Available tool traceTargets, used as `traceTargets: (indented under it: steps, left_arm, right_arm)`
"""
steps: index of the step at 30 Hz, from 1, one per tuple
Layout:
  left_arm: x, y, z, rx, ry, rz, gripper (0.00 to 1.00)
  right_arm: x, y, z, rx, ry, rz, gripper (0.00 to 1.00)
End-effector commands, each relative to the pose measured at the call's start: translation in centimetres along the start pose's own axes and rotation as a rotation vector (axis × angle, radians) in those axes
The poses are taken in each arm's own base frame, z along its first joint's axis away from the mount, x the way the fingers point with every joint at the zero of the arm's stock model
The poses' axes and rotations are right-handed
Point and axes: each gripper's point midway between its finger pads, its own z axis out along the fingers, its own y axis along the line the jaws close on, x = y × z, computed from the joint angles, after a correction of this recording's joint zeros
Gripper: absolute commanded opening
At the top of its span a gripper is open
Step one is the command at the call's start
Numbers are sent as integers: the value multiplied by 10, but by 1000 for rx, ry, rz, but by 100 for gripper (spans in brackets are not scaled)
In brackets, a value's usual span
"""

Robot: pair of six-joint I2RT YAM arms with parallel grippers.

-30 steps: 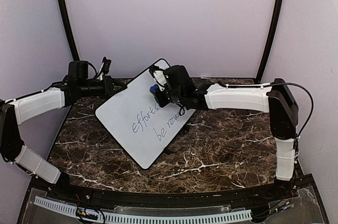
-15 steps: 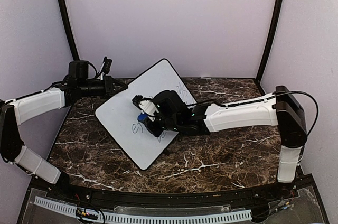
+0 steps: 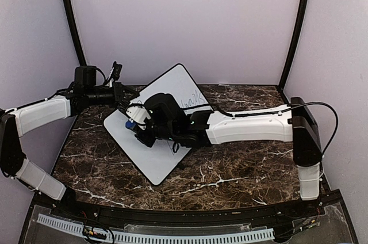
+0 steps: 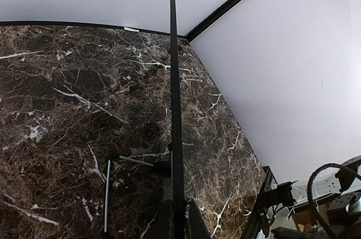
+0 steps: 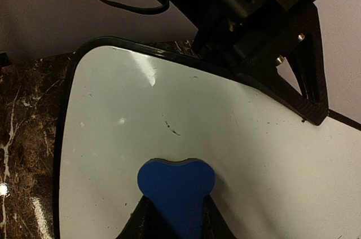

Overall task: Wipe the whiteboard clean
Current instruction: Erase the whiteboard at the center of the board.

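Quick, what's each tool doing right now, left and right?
Left tool: closed, clamping the whiteboard by its edge.
Right tool: closed on the blue eraser, which is against the board.

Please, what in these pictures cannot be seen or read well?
1. On the whiteboard, the writing: top view, the right arm covers most, rest too small to read.
2. Its face: left wrist view shows only the edge.
3. Right end effector on the blue eraser: right wrist view, fingers cut off by the bottom edge.
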Motion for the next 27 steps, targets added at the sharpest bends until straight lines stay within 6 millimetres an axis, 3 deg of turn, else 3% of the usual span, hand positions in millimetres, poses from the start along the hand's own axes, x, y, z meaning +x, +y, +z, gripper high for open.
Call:
traceTargets:
  steps: [1, 7, 14, 17, 20, 27]
  left_arm:
    - [-17, -32, -12, 74, -62, 96, 0]
    - [-18, -31, -12, 69, -63, 93, 0]
    - [-18, -28, -11, 55, -68, 87, 0]
    - [-18, -26, -11, 51, -67, 80, 0]
    - [-18, -25, -11, 44, -69, 80, 0]
    - [-19, -24, -11, 39, -73, 79, 0]
  right_arm:
    - [6, 12, 1, -8, 30, -57, 21]
    - [21, 16, -11, -27, 50, -58, 21]
    - [-6, 4, 9, 32, 27, -59, 21]
    - [-20, 9, 18, 8, 13, -64, 21]
    - [-27, 14, 15, -32, -5, -56, 21]
    - [14, 29, -4, -101, 72, -50, 21]
